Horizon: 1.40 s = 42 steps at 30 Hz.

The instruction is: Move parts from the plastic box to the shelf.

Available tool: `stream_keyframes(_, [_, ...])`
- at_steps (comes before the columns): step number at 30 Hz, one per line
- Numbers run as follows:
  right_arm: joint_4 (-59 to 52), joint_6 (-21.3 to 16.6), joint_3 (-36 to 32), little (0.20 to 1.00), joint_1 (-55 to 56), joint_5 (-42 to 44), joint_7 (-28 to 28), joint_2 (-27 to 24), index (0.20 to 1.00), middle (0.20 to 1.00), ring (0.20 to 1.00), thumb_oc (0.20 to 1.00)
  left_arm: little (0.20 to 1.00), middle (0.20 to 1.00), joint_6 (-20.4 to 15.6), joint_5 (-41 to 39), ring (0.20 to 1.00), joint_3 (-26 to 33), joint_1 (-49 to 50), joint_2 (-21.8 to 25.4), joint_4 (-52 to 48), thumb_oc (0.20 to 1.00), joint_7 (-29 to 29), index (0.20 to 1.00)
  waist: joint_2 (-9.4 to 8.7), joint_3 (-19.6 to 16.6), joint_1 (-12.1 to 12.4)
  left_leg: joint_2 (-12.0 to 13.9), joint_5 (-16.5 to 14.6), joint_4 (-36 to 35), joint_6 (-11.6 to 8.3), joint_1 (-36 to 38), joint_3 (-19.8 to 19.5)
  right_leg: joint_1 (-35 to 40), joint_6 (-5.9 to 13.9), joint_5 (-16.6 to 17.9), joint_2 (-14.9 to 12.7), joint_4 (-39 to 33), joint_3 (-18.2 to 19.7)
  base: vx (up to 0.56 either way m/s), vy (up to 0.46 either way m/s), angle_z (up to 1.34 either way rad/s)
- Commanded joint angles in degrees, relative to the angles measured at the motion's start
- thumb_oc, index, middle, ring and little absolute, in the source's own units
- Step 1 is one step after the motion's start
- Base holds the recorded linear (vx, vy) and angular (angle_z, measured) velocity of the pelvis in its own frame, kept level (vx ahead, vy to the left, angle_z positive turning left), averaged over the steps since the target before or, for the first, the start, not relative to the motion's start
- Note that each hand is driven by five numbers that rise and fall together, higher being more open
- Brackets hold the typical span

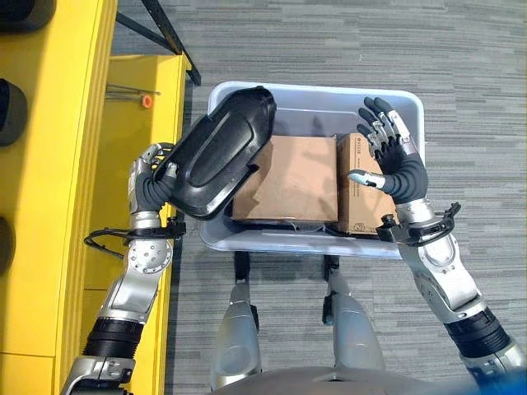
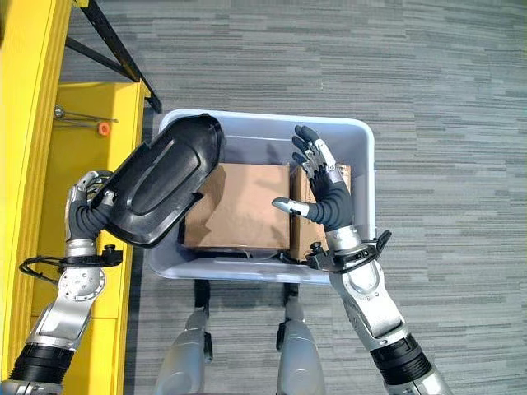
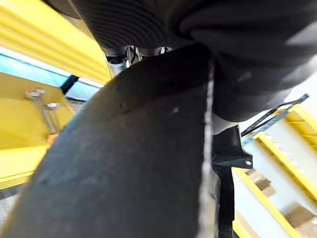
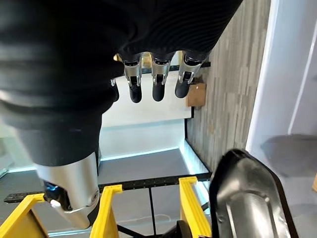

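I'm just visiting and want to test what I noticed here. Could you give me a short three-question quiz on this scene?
1. True or false: the left hand holds the black part.
2. What lies in the plastic box? A) cardboard boxes B) bottles C) cloth
3. Fill in: the right hand hovers over the box with fingers ____.

Key: 1 true. 2 A, cardboard boxes. 3 open, holding nothing.

Black part (image 1: 221,155) overhangs the plastic box's (image 1: 317,239) left corner, just beside the yellow shelf (image 1: 49,164). Two cardboard boxes (image 1: 288,178) cover the bin floor; open carpet (image 1: 469,123) lies to the right.
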Motion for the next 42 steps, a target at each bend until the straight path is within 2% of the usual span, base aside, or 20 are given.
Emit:
stream_keyframes(1, [0.0,-1.8,-1.7,1.0,-0.3,-0.3,1.1,0.3,1.0,1.0,1.0,1.0,0.2,0.2,-6.9,-2.9,0.2,2.1,-1.8,3.1,-3.6,0.2,-0.8,0.2,-1.2,-3.9,-0.6,-1.5,-3.3,0.8,1.63,4.4,-0.9,6.3,3.25,-3.4,-0.3,1.4,0.4,0.0,0.0,0.0])
stream_keyframes(7, [0.2,-1.4,-2.3,1.0,2.1,0.3,2.2,0.3,1.0,1.0,1.0,1.0,0.2,0.2,-10.0,-13.8,0.2,1.7,2.6,1.6,-7.4,0.2,-6.8,0.2,-0.75,-6.2,-0.5,-0.5,-3.5,0.8,1.42,7.3,-0.4,8.9,2.96,-4.1,0.2,1.3,0.6,0.04,-0.047,-0.09])
stream_keyframes(11, [0.9,-1.0,-3.0,1.0,4.7,1.3,3.7,0.2,1.0,1.0,1.0,1.0,0.2,0.2,-10.4,-22.8,0.2,0.6,8.0,0.5,-10.0,0.2,-13.0,0.2,-0.05,-8.4,-0.1,1.7,-3.2,1.2,0.74,10.8,-0.8,12.4,1.87,-7.4,2.0,3.8,-0.3,0.04,-0.103,0.0])
stream_keyframes(14, [1.3,-0.6,-2.9,1.0,5.2,1.5,4.7,-0.2,1.0,1.0,1.0,1.0,0.2,0.2,-9.7,-24.8,0.2,-0.2,10.4,0.1,-10.4,0.2,-15.7,0.2,0.6,-9.5,0.2,3.3,-2.6,1.4,0.16,12.0,-1.5,14.3,1.01,-9.6,3.4,5.1,-1.2,0.01,-0.152,0.17])
stream_keyframes(15, [1.3,-0.6,-2.9,1.0,5.2,2.0,4.9,-0.3,1.0,1.0,1.0,1.0,0.2,0.2,-9.3,-26.2,0.2,-0.1,12.8,-0.3,-11.4,0.2,-17.1,0.2,1.08,-10.2,0.7,5.0,-1.3,1.7,-0.57,12.5,-2.6,15.5,0.07,-11.5,5.2,6.1,-2.2,-0.06,-0.337,0.3])
stream_keyframes(16, [1.6,-0.7,-2.5,1.0,4.0,2.3,5.2,-0.3,1.0,1.0,1.0,1.0,0.2,0.2,-9.0,-26.2,0.2,0.2,14.9,-0.9,-11.8,0.2,-17.9,0.2,1.59,-10.4,2.0,7.0,1.5,2.2,-1.41,12.4,-4.3,16.8,-1.19,-12.9,7.5,6.9,-3.4,-0.1,-0.357,0.28])
stream_keyframes(17, [2.0,-0.9,-2.2,1.0,3.2,2.4,5.2,-0.4,1.0,1.0,1.0,1.0,0.2,0.2,-8.8,-26.6,0.2,0.5,15.5,-1.2,-11.9,0.2,-18.2,0.2,1.96,-10.2,2.2,7.7,3.3,1.8,-2.06,12.0,-5.4,17.1,-1.68,-13.3,8.4,7.0,-4.3,-0.16,-0.325,0.3])
stream_keyframes(18, [2.8,-1.1,-2.1,1.0,1.6,2.3,4.5,-0.5,1.0,1.0,1.0,1.0,0.2,0.2,-8.6,-26.7,0.2,0.1,15.8,-1.5,-11.8,0.2,-18.5,0.2,2.56,-10.0,3.4,8.6,6.8,1.2,-3.24,10.8,-7.2,17.4,-2.39,-13.9,9.3,7.0,-5.7,-0.15,-0.19,0.48])
stream_keyframes(20, [3.7,-1.4,-2.2,1.0,0.5,1.8,3.4,-0.6,1.0,1.0,1.0,1.0,0.2,0.2,-8.5,-27.3,0.2,-0.6,15.2,-1.8,-11.2,0.2,-18.8,0.2,3.18,-9.7,4.4,8.4,10.2,0.8,-4.3,8.0,-9.6,17.7,-2.82,-13.9,9.0,6.2,-8.6,-0.16,-0.106,0.95])
stream_keyframes(21, [3.7,-1.6,-2.5,1.0,0.4,1.5,2.8,-0.9,1.0,1.0,1.0,1.0,0.2,0.2,-8.5,-27.6,0.2,-1.2,14.6,-2.0,-10.6,0.2,-18.7,0.2,3.34,-9.3,4.1,7.9,12.0,1.0,-4.13,6.1,-9.7,17.8,-2.91,-13.8,8.4,6.0,-10.6,-0.16,-0.028,1.42])
stream_keyframes(24, [3.2,-1.3,-2.5,1.0,0.4,0.7,2.9,-2.2,1.0,1.0,1.0,1.0,0.2,0.2,-8.4,-27.7,0.2,-1.6,14.2,-2.8,-9.2,0.2,-19.1,0.2,2.49,-8.5,3.7,5.7,8.1,5.6,-2.09,5.7,-6.9,16.8,-2.94,-11.9,5.7,5.1,-13.2,-0.2,-0.015,1.57])
stream_keyframes(26, [3.3,-0.9,-2.3,1.0,0.7,0.4,3.3,-2.3,1.0,1.0,1.0,1.0,0.2,0.2,-8.4,-27.5,0.2,-1.4,14.0,-3.5,-8.9,0.2,-19.6,0.2,1.85,-8.9,3.2,5.1,2.7,12.6,-0.58,8.3,-3.7,16.1,-3.24,-10.1,3.6,3.2,-16.1,-0.23,-0.034,0.6])
stream_keyframes(28, [3.6,-0.8,-2.3,1.0,0.9,0.2,3.4,-2.1,1.0,1.0,1.0,1.0,0.2,0.2,-8.2,-27.3,0.2,-1.3,14.0,-3.7,-8.9,0.2,-19.7,0.2,1.96,-9.4,2.8,5.1,1.7,14.2,-0.53,9.8,-3.1,16.1,-3.27,-9.6,3.2,2.7,-17.4,-0.09,0.007,0.96])
stream_keyframes(29, [3.6,-0.7,-2.2,1.0,1.2,0.1,3.4,-1.8,1.0,1.0,1.0,1.0,0.2,0.2,-8.1,-27.0,0.2,-1.2,13.3,-3.9,-9.0,0.2,-19.5,0.2,2.09,-10.3,1.8,6.4,1.9,17.3,-0.58,13.2,-0.3,15.9,-3.71,-9.4,2.4,3.2,-20.2,-0.06,0.056,1.08])
stream_keyframes(30, [3.8,-0.5,-2.5,1.0,1.4,0.0,3.3,-1.7,1.0,1.0,1.0,1.0,0.2,0.2,-8.1,-26.1,0.2,-0.9,12.8,-3.7,-9.0,0.2,-19.2,0.2,2.29,-10.8,1.3,6.9,1.9,18.0,-0.83,15.1,0.8,15.9,-3.69,-9.4,1.9,3.3,-22.0,-0.07,0.086,0.84])
stream_keyframes(32, [3.9,-0.1,-3.3,1.0,2.3,-0.4,3.2,-1.4,1.0,1.0,1.0,1.0,0.2,0.2,-8.0,-25.1,0.2,-0.6,12.5,-3.8,-9.0,0.2,-19.0,0.2,3.82,-12.2,0.1,6.8,0.0,14.2,-1.88,19.4,1.1,16.4,-2.62,-10.1,1.5,3.6,-24.0,0.03,0.133,1.13])
stream_keyframes(34, [3.5,-0.1,-4.2,1.0,3.0,-0.2,3.0,-1.5,1.0,1.0,1.0,1.0,0.2,0.2,-7.7,-24.0,0.2,-0.6,12.6,-4.0,-9.1,0.2,-18.8,0.2,4.29,-12.3,-0.1,6.4,-0.5,11.7,-1.85,19.1,1.8,17.0,-1.87,-9.7,1.0,3.8,-25.0,0.04,0.133,1.17])
stream_keyframes(35, [3.3,-0.1,-5.0,1.0,3.7,-0.5,2.7,-1.7,1.0,1.0,1.0,1.0,0.2,0.2,-8.0,-23.1,0.2,-0.4,12.5,-4.2,-9.1,0.2,-18.3,0.2,4.47,-12.5,-0.5,6.0,-2.2,8.4,-2.04,19.3,4.3,17.5,-1.22,-8.8,-0.3,4.2,-25.8,0.01,0.172,0.79])
stream_keyframes(40, [4.2,0.2,-5.5,1.0,4.2,-0.8,2.7,-1.1,1.0,1.0,1.0,1.0,0.2,0.2,-8.0,-20.3,0.2,1.1,13.0,-3.4,-8.8,0.2,-17.5,0.2,4.56,-12.4,0.7,3.5,-5.4,3.4,-0.43,20.5,5.5,17.9,0.88,-6.0,-3.3,4.3,-26.3,-0.01,0.189,0.36])
stream_keyframes(42, [4.9,0.6,-5.5,1.0,4.2,-1.3,2.5,-0.7,1.0,1.0,1.0,1.0,0.2,0.2,-8.1,-19.4,0.2,2.5,13.5,-2.8,-9.2,0.2,-16.9,0.2,3.94,-11.8,1.8,0.9,-7.4,2.2,0.86,19.7,4.4,17.7,2.23,-4.0,-5.5,4.4,-27.0,-0.03,0.226,0.17])
